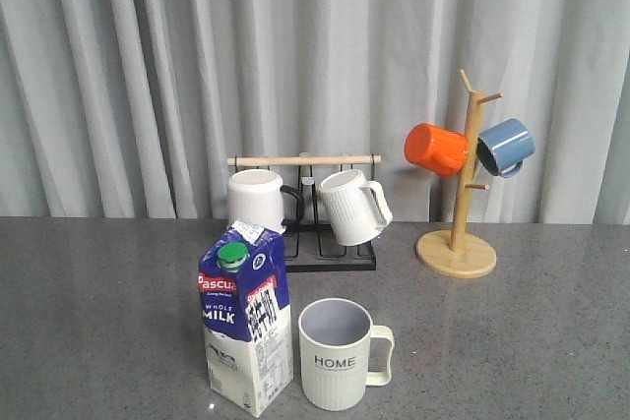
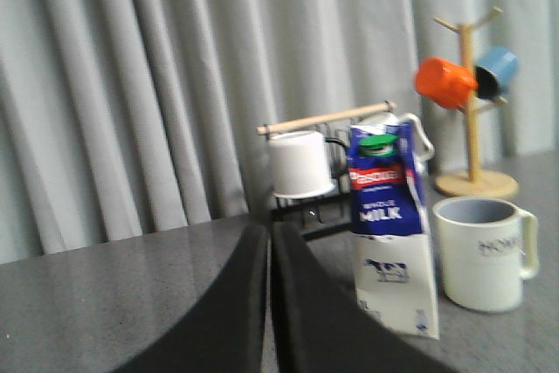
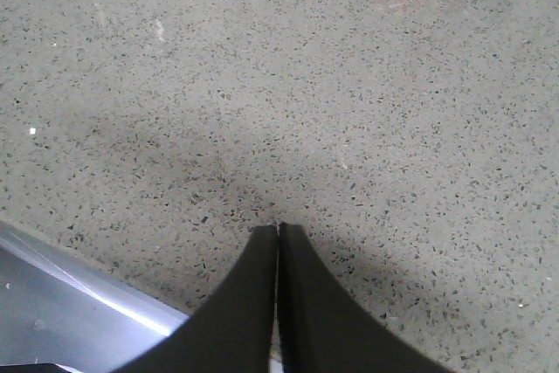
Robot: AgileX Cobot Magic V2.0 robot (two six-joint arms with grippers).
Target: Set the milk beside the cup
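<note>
The milk (image 1: 245, 330) is a blue-and-white gable-top carton with a green cap, standing upright near the table's front edge. Just to its right stands the cup (image 1: 340, 353), a cream ribbed mug lettered "HOME", handle to the right. A narrow gap separates them. The left wrist view shows the milk (image 2: 391, 224) and the cup (image 2: 482, 251) side by side, some way beyond my left gripper (image 2: 269, 226), which is shut on nothing. My right gripper (image 3: 279, 227) is shut and empty over bare speckled tabletop. Neither gripper appears in the front view.
A black rack (image 1: 313, 243) with a wooden bar holds a white mug with black handle (image 1: 258, 200) and a ribbed white mug (image 1: 352, 206) behind the milk. A wooden mug tree (image 1: 459, 233) at the right carries an orange mug (image 1: 435, 149) and a blue mug (image 1: 506, 146). Grey curtains hang behind.
</note>
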